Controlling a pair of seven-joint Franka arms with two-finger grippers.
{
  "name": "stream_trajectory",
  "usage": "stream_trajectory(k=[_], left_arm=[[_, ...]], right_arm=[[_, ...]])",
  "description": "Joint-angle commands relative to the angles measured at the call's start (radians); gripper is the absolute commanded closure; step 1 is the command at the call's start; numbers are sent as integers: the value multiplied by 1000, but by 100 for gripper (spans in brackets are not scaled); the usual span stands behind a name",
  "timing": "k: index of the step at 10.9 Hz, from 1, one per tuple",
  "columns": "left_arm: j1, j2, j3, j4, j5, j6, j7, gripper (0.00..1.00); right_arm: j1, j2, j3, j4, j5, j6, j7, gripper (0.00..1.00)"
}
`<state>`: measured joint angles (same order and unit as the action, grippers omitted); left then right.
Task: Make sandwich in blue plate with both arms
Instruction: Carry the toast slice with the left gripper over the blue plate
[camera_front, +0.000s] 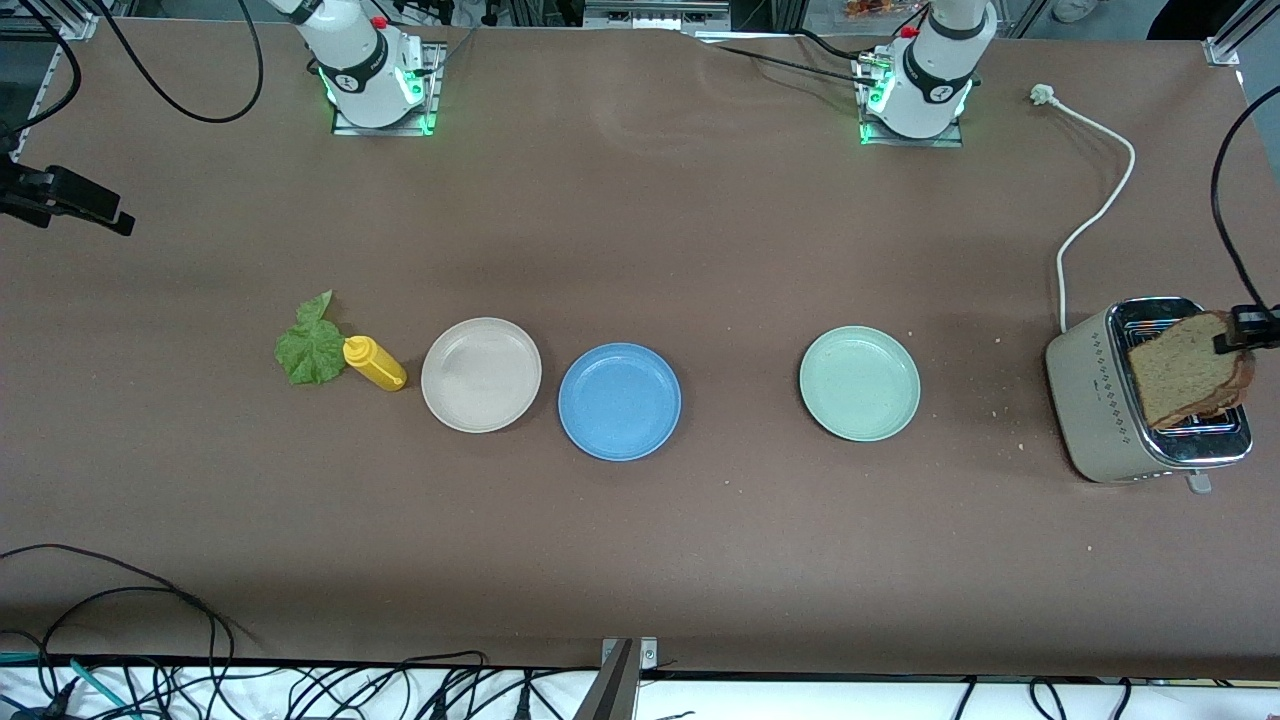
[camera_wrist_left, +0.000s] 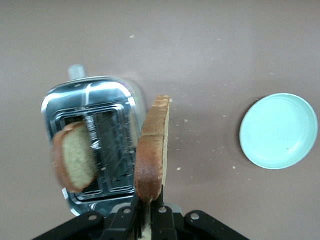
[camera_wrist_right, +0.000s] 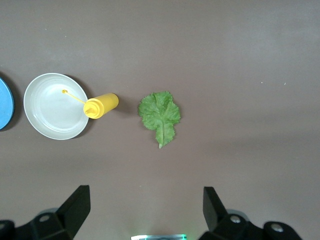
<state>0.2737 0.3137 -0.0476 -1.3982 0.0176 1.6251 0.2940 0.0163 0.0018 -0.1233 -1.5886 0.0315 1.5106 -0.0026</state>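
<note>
Blue plate (camera_front: 619, 401) empty between beige (camera_front: 481, 374) and green plates (camera_front: 859, 383).

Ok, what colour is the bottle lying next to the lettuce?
Yellow. The bottle lies between the lettuce and the beige plate; the front view shows it best.

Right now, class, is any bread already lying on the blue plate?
No: the blue plate holds nothing, while the left end effector grips one bread slice above the toaster.
</note>
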Motion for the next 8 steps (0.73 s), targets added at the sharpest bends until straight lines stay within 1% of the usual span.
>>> stream_trajectory(k=[1, 3, 5, 6, 8], left_arm=[[-128, 16, 9, 10, -36, -21, 2, 100], [-217, 33, 11, -7, -135, -13, -62, 100], [-298, 77, 11, -12, -256, -10, -226, 100], [-332, 100, 12, -10, -328, 8, -287, 100], [-398, 149, 11, -12, -419, 82, -312, 100]], right_arm=[[-3, -6, -2, 10, 16, -15, -2, 0], [-3, -6, -2, 10, 16, -15, -2, 0], [-4, -6, -2, 10, 16, -15, -2, 0], [-3, -6, -2, 10, 16, -15, -2, 0], [-4, -5, -4, 10, 16, -15, -2, 0]])
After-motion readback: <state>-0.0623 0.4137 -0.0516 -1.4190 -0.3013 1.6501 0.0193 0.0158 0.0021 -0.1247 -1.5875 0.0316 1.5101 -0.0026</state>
